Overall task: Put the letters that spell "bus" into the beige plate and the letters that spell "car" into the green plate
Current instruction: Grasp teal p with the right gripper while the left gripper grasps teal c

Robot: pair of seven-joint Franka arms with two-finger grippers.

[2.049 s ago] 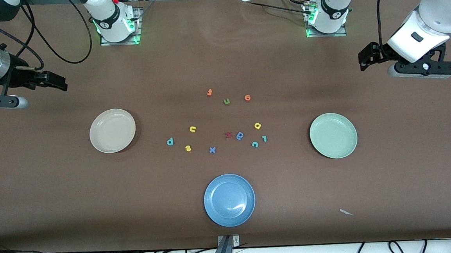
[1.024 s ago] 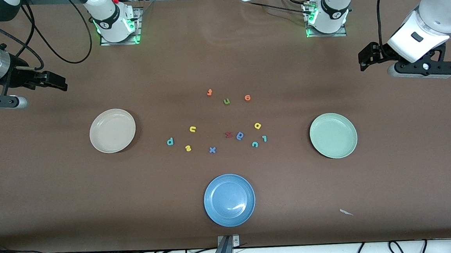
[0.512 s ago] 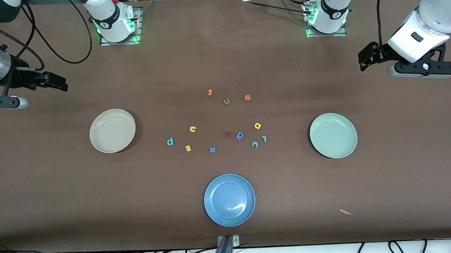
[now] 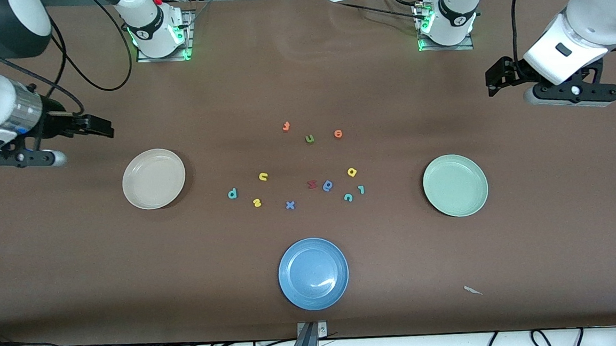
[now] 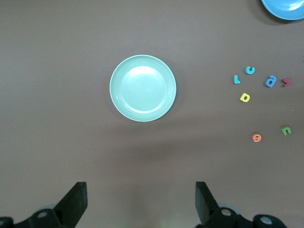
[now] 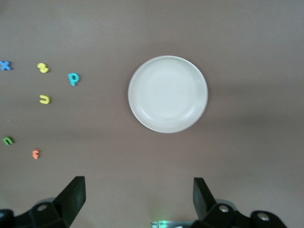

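The beige plate [image 4: 153, 178] [image 6: 167, 93] lies toward the right arm's end and the green plate [image 4: 455, 185] [image 5: 143, 88] toward the left arm's end, both empty. Between them on the table lie teal "b" [image 4: 232, 193] [image 6: 73, 78], yellow "u" [image 4: 263, 177] [image 6: 44, 99], yellow "s" [image 4: 257, 202] [image 6: 42, 68], teal "c" [image 4: 348, 197] [image 5: 250, 70], teal "r" [image 4: 361, 189] [image 5: 236, 79] and yellow "a" [image 4: 352, 172] [image 5: 244, 97]. My right gripper [image 4: 103, 128] [image 6: 138, 197] hangs open over bare table beside the beige plate. My left gripper [image 4: 490, 81] [image 5: 141, 199] hangs open over bare table beside the green plate.
A blue plate [image 4: 313, 274] sits nearest the front camera. Other letters lie among the task's: blue round-bowled letter [image 4: 328, 185], maroon "z" [image 4: 312, 184], blue "x" [image 4: 290, 205], olive "u" [image 4: 309, 138], orange "e" [image 4: 338, 133], orange "t" [image 4: 286, 126]. A paper scrap [image 4: 472, 290] lies near the front edge.
My right gripper has swung in toward the beige plate. The left gripper has shifted slightly. No letter or plate has moved.
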